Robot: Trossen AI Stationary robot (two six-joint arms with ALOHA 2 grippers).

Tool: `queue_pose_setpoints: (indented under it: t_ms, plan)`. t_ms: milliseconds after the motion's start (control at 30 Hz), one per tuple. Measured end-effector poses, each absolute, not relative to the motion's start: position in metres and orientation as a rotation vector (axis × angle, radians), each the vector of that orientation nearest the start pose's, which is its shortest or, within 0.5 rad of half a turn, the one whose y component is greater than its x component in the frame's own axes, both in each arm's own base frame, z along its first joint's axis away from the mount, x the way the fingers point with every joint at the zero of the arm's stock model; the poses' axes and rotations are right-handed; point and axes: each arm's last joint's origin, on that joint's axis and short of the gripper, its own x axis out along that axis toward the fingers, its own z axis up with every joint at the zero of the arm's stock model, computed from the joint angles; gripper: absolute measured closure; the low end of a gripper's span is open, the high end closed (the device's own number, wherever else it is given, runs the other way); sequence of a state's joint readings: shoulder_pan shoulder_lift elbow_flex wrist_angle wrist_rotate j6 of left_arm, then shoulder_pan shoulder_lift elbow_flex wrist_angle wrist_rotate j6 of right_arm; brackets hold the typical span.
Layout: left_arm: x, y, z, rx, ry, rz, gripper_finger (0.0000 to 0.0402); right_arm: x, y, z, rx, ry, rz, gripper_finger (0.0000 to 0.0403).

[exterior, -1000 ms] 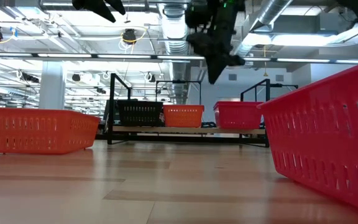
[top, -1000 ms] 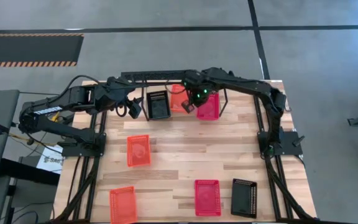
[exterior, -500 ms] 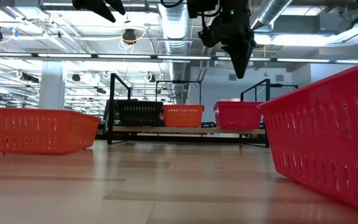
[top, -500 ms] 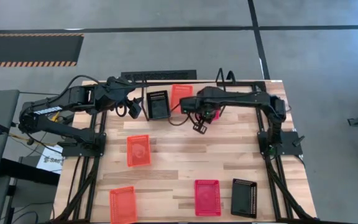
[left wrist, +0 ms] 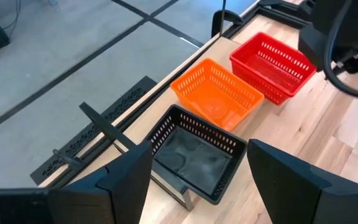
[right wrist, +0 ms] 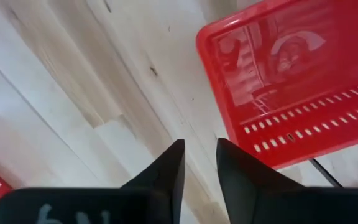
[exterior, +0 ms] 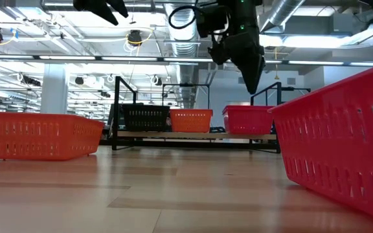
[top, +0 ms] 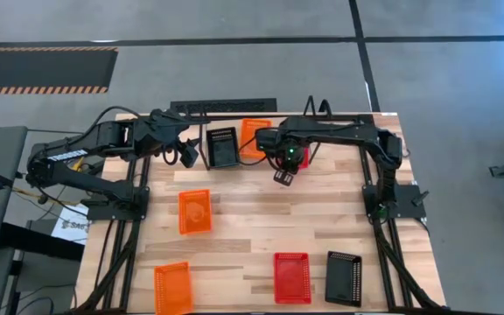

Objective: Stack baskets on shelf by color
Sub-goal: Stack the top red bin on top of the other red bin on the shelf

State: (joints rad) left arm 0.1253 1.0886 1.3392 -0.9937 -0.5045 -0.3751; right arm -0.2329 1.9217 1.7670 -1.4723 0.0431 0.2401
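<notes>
On the shelf (exterior: pixel 193 135) at the table's far edge stand a black basket (top: pixel 222 147), an orange basket (top: pixel 254 138) and a red basket (exterior: pixel 248 120) side by side, each on its bottom. My right gripper (top: pixel 283 177) hangs pointing down over bare wood just nearer than the red basket (right wrist: pixel 291 81). Its fingers stand a little apart with nothing between them. My left gripper (left wrist: pixel 199 149) waits partly open above the shelf's left end, looking down on the black basket (left wrist: pixel 197 152).
Loose baskets lie on the table: an orange one (top: pixel 194 212) left of the middle, another orange one (top: pixel 172 287) at the near left, a red one (top: pixel 291 277) and a black one (top: pixel 343 277) at the near right. Bare wood lies around the middle.
My right gripper has come away from the shelf, from between the orange and red baskets toward the table's near edge. It has sunk a little and has turned about its own axis. The three baskets on the shelf have stayed in place.
</notes>
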Motion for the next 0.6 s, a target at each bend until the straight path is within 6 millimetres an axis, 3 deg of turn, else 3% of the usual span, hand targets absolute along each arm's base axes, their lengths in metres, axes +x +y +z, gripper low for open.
queue_pose_setpoints:
  t_ms: [600]
  plan:
    - [0.184, 0.037, 0.392, -0.229, 0.622, 0.739, 0.0150, 0.354, -0.098, 0.256, 0.222, 1.558, -0.309, 0.0245]
